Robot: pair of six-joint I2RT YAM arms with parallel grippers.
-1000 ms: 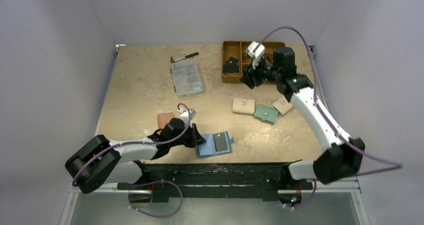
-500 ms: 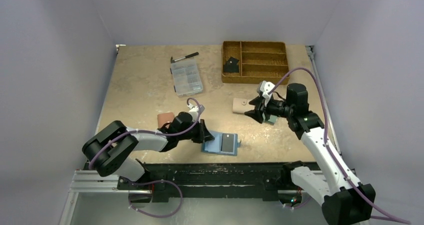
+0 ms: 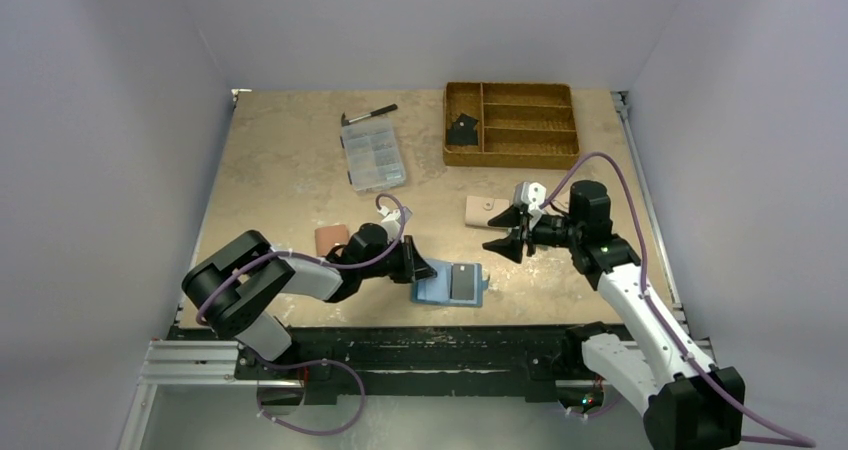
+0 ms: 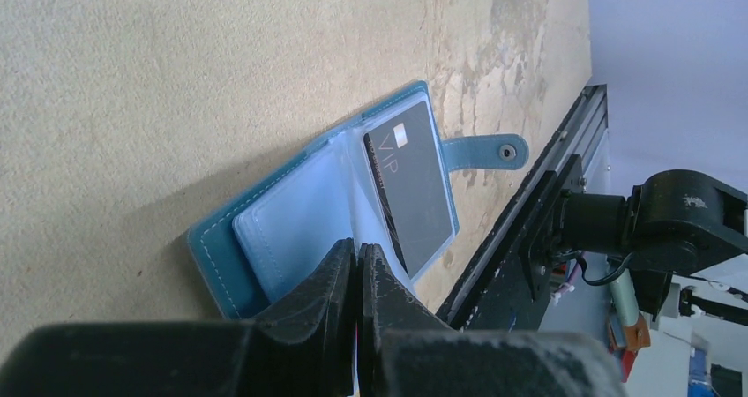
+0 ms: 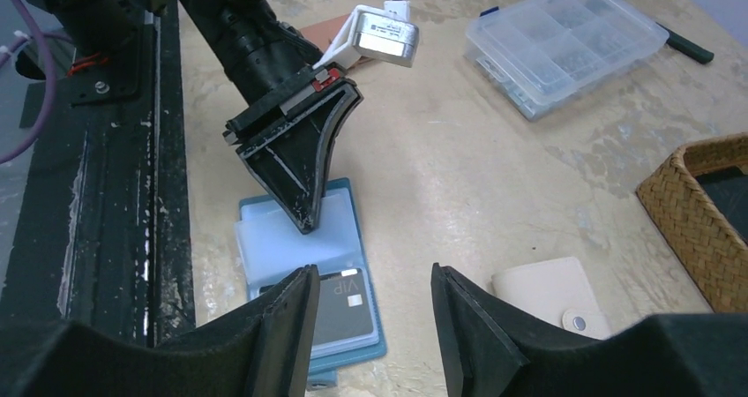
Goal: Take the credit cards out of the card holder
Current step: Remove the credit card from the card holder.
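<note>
The dark blue card holder [image 3: 437, 291] lies open near the table's front edge, its pale blue inside [image 4: 291, 229] facing up. A black credit card [image 3: 463, 282] marked VIP [image 4: 413, 194] sits in the right half under a clear sleeve. My left gripper [image 3: 426, 268] is shut, and its tips [image 4: 357, 254] rest on the holder's left inner page. My right gripper [image 3: 505, 242] hangs open just above and right of the holder. In the right wrist view that gripper [image 5: 375, 326] has the black card [image 5: 346, 304] beside its left finger. No other cards show.
A beige wallet [image 3: 487, 210] lies just behind my right gripper, and a pinkish wallet [image 3: 330, 238] sits left of my left arm. A clear compartment box [image 3: 373, 157] and a hammer [image 3: 370, 115] are at the back. The wicker tray [image 3: 512, 160] holds a black item [image 3: 462, 128].
My right arm has swung from the wicker tray down toward the card holder, jaws opening slightly. My left gripper and the holder have slid to the right.
</note>
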